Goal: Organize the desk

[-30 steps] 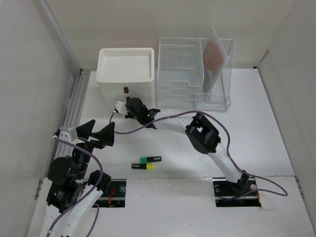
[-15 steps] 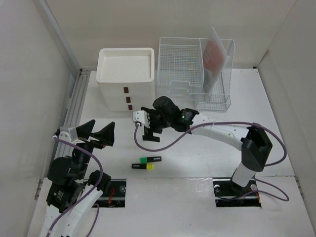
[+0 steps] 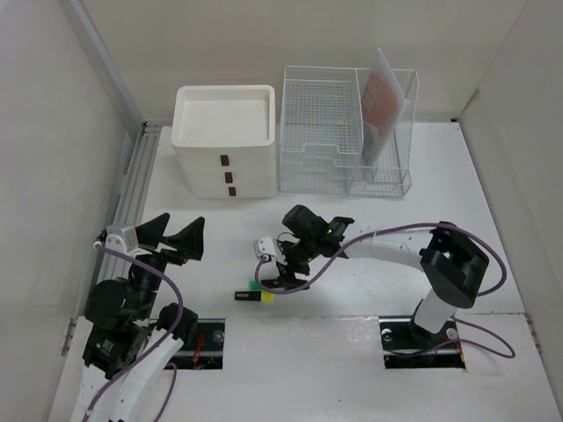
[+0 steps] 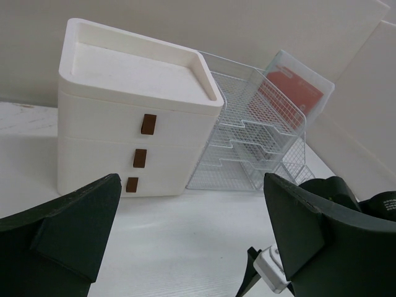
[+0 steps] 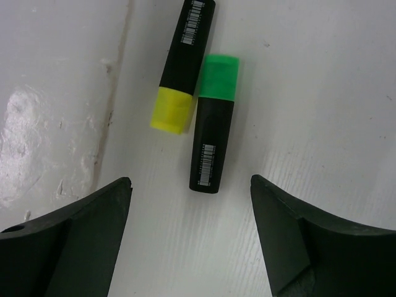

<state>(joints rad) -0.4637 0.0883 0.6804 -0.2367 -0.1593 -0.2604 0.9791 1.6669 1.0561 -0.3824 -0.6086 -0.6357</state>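
Two black highlighters lie side by side on the white desk (image 3: 475, 220) near its front edge. One has a green cap (image 5: 213, 124) and the other a yellow cap (image 5: 182, 62). My right gripper (image 3: 280, 280) hovers just over them, open, and the green-capped highlighter's black end points into the gap between its fingers (image 5: 190, 182). Nothing is held. My left gripper (image 3: 176, 232) stands open and empty at the left, raised above the desk, and looks toward the drawer box (image 4: 124, 124).
A white three-drawer box (image 3: 224, 141) with brown handles stands at the back. A clear wire rack (image 3: 339, 132) beside it holds a red-and-white folder (image 3: 383, 97). Pale walls enclose the desk. An aluminium rail (image 3: 136, 176) runs along the left side.
My right gripper has left the front of the drawer box and swung down toward the near edge over the highlighters. Its jaws have gone from shut to open. The left arm has not moved.
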